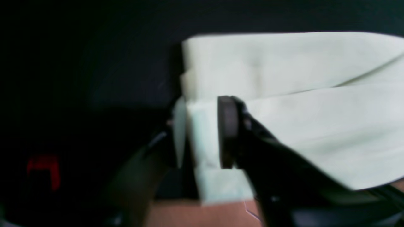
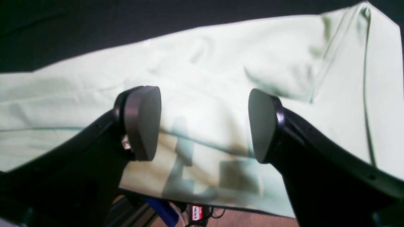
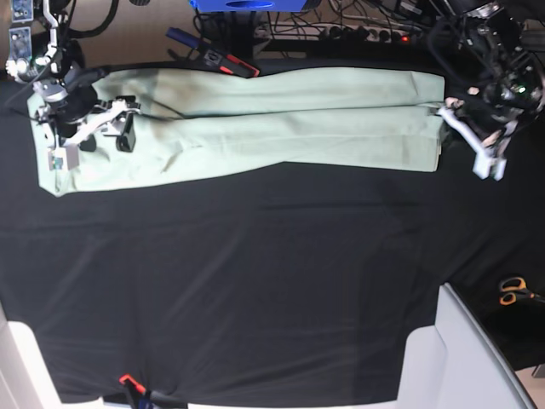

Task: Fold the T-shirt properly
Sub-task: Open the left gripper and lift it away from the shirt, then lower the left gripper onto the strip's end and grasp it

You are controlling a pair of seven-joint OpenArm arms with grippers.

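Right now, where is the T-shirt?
In the base view the T-shirt lies as a long folded strip across the table's far edge, between both grippers.

T-shirt (image 3: 255, 128) – mint, prob. folded lengthwise

The left wrist view is soft throughout: the left pincer (image 1: 202, 132) blurs against a fold of the shirt (image 1: 284, 82), its near finger lost in shadow, so whether cloth is pinched cannot be told. A red smear (image 1: 44, 170) at lower left stays unreadable. In the right wrist view the shirt (image 2: 205, 63) runs off both sides, and a small red label (image 2: 197, 212) is too tiny to read.
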